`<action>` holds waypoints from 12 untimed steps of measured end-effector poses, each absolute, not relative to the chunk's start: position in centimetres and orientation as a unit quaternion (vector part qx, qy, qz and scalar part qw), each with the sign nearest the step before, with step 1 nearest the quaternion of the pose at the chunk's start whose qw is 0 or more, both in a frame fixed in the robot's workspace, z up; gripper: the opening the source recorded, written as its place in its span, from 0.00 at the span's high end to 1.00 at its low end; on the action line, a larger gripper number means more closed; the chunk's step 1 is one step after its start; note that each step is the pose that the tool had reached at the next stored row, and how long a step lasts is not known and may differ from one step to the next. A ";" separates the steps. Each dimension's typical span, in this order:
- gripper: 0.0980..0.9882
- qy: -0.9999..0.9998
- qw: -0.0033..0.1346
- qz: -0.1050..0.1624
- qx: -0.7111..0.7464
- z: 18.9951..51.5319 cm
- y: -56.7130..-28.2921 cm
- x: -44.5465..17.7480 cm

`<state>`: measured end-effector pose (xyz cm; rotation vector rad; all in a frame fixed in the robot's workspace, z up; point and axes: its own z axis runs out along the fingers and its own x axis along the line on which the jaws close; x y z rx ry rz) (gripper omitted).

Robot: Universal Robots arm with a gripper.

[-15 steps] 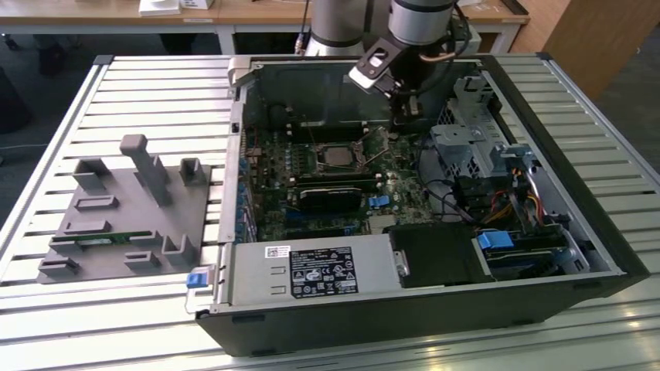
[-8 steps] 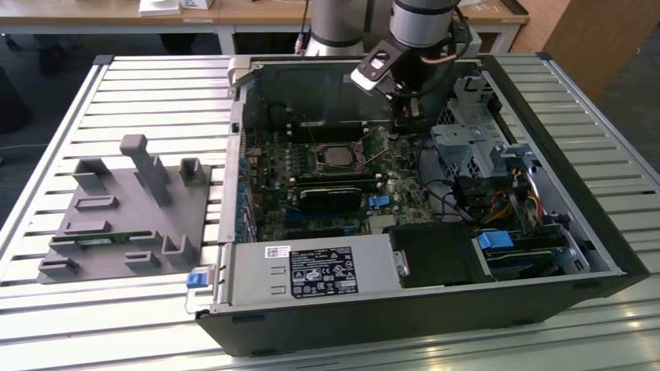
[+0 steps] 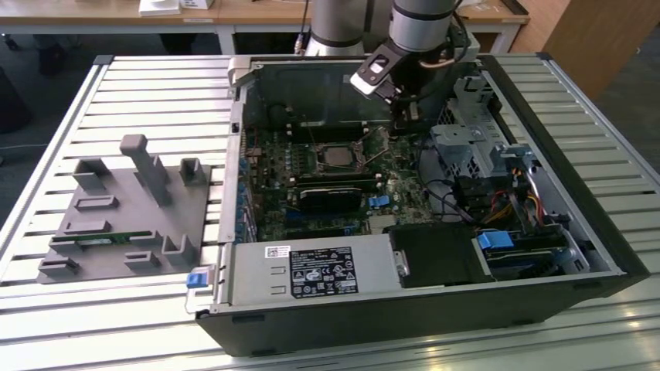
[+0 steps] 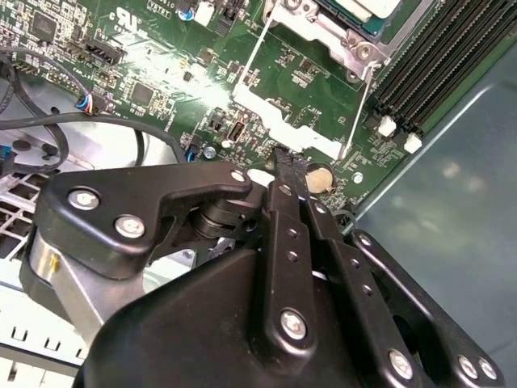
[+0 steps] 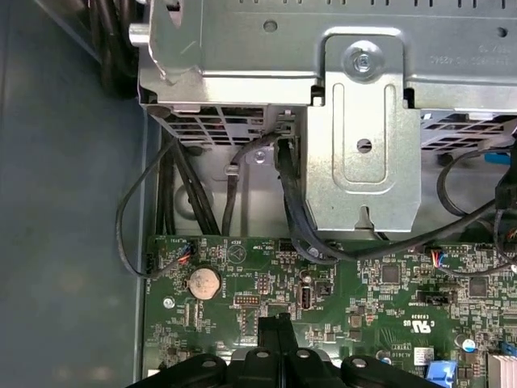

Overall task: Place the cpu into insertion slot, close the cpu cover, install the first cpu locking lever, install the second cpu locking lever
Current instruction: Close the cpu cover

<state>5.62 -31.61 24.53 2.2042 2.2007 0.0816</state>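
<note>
Cpu (image 3: pixel 335 155), one item: square, so we recorded no long axis. It lay flat in the insertion slot (image 3: pixel 317 157) on the green circuit board (image 5: pixel 363 291), grey face up, edges parallel to the slot frame. We logged the cpu cover (image 4: pixel 287 121) as swung open, standing off the slot on the side nearer the gripper (image 4: pixel 283 160). We found its fingers pressed together with nothing between them, tips low over the board, just beside the coin battery (image 5: pixel 203 282).

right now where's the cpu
In the exterior view the cpu sits in the slot on the green board, just to that view's left of the end effector.
</note>
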 end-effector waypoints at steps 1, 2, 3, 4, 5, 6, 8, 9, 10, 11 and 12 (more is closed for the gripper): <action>0.99 0.706 0.013 0.026 0.707 24.5 -31.6 5.5; 0.99 0.706 0.013 0.026 0.707 24.5 -31.6 5.3; 0.99 0.706 0.013 0.026 0.707 24.5 -31.6 5.0; 0.99 0.706 0.013 0.026 0.707 24.5 -31.6 4.7; 0.99 0.706 0.013 0.026 0.707 24.5 -31.6 4.4; 0.99 0.706 0.013 0.026 0.707 24.5 -31.6 4.0; 0.99 0.706 0.013 0.026 0.707 24.5 -31.6 3.3; 0.99 0.706 0.013 0.026 0.707 24.5 -31.6 2.9; 0.99 0.706 0.013 0.026 0.707 24.5 -31.6 2.6; 0.99 0.706 0.013 0.026 0.707 24.5 -31.6 2.2; 0.99 0.706 0.013 0.026 0.707 24.5 -31.6 1.8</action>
